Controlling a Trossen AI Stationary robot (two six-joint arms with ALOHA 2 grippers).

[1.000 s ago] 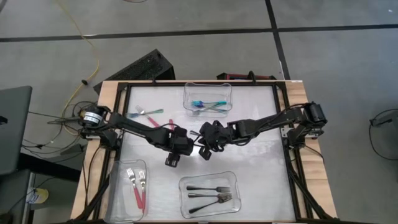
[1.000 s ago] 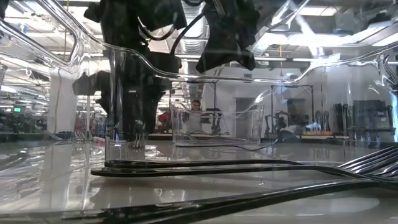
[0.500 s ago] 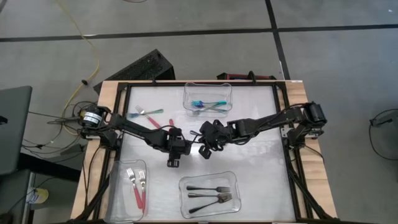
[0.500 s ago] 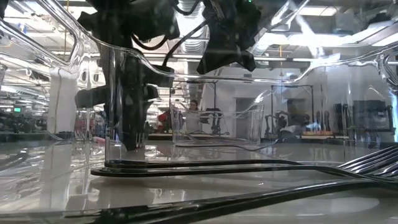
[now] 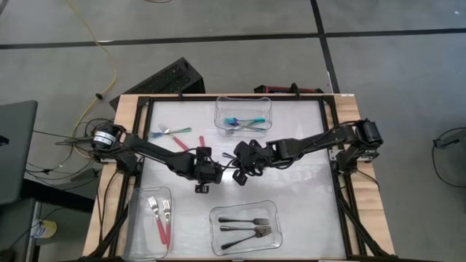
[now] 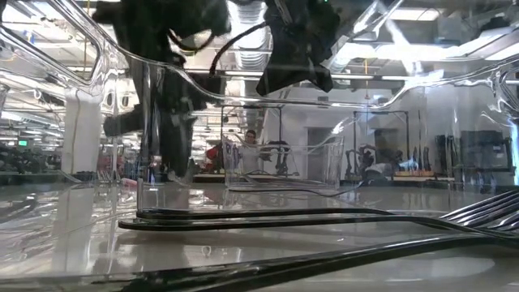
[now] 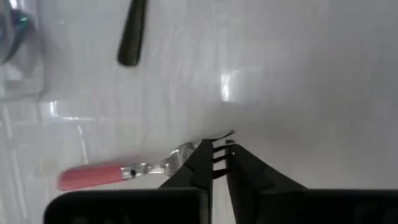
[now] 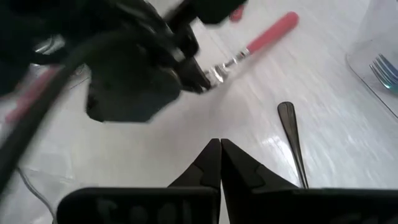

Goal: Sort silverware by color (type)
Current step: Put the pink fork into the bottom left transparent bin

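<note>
In the left wrist view my left gripper (image 7: pixel 217 163) is shut on a pink-handled fork (image 7: pixel 106 175) on the white table, left of the table's middle (image 5: pixel 201 186). The right wrist view shows the same fork (image 8: pixel 264 36). My right gripper (image 8: pixel 220 148) is shut on nothing, just right of the left one (image 5: pixel 239 175). A loose black fork (image 8: pixel 292 140) lies flat on the table beside it. My left gripper pinches the pink fork's tine end (image 7: pixel 217 144) between its two fingertips, coming from above and pointing down. The pink handle (image 7: pixel 87 177) sticks out sideways, low over the table. Whether the fork is lifted clear I cannot tell.
A clear bin (image 5: pixel 243 116) holding teal forks stands at the far middle, a bin (image 5: pixel 153 218) with pink forks at the near left, and a bin (image 5: pixel 244 227) with black forks at the near middle. A loose pink and a loose teal fork (image 5: pixel 171 132) lie at the far left.
My left gripper has shut its wide-open fingers and taken hold of the pink fork's tine end, shifting only slightly over the table. My right gripper has stayed shut in place.
</note>
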